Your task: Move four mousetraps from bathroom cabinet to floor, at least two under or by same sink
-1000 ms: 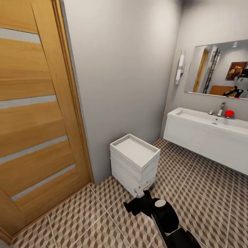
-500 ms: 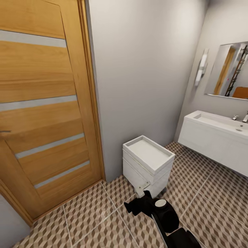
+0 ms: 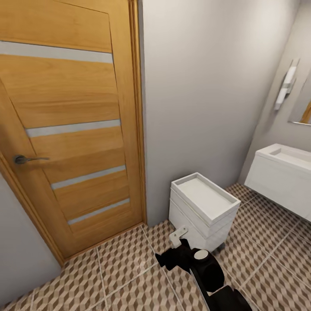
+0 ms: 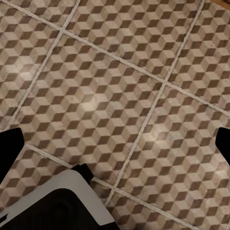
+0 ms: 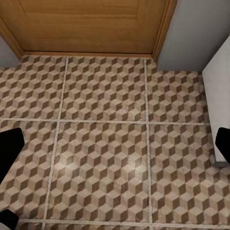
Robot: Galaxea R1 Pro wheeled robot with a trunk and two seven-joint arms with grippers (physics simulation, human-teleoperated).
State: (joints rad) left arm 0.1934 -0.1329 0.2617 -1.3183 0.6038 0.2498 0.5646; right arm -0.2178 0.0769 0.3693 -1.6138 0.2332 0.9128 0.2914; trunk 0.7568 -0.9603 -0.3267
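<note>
Both grippers show me dark fingertips at opposite picture edges, spread wide with nothing between them: the left gripper [image 4: 115,143] and the right gripper [image 5: 115,143] each look down on the brown, beige and white cube-patterned tile floor [image 3: 125,280]. From my head camera, a black arm [image 3: 203,268] reaches forward toward a low white drawer unit with a tray-like top [image 3: 203,211] against the grey wall [image 3: 203,86]. An orange-tan wooden door with pale stripes and a metal lever handle [image 3: 73,129] stands left; the wide white rectangular sink on its floating vanity [image 3: 285,172] sits right.
</note>
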